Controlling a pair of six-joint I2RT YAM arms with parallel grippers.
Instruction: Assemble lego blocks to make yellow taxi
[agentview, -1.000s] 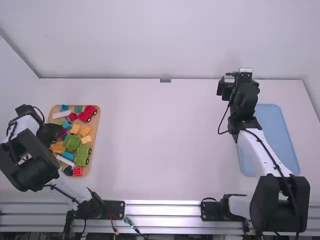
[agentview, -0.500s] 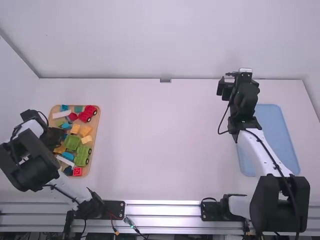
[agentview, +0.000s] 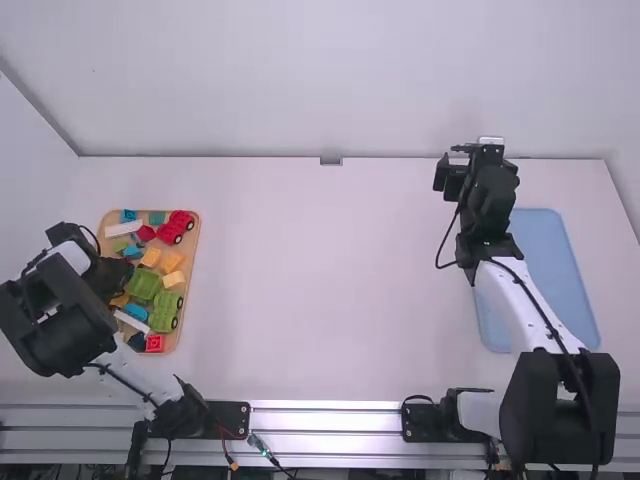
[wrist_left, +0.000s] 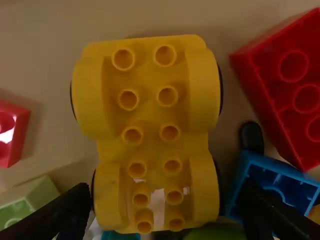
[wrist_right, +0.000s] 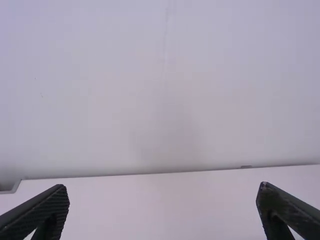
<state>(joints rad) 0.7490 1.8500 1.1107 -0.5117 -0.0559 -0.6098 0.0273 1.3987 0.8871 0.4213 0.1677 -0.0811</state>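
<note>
Left gripper (wrist_left: 166, 192) stands wide over the yellow wheeled base (wrist_left: 157, 107), likely for a grasp.
The base lies by the wooden tray's (agentview: 187, 275) left edge, toward its near corner; the fingers flank one end, the long axis running out from between them, so closing should squeeze across its width. The left arm is the nearer. Near to far, the tray holds a red block (agentview: 155, 343) at the near right corner, a green wheeled piece (agentview: 163, 313) along the right edge, light-orange blocks (agentview: 151, 257) midway, and a red wheeled piece (agentview: 176, 227) at the far right corner. Beyond, right gripper (wrist_right: 163, 189), spread and holding nothing, is near the bench's (agentview: 330, 280) far edge, beside the blue tray's (agentview: 545, 290) far left corner.
</note>
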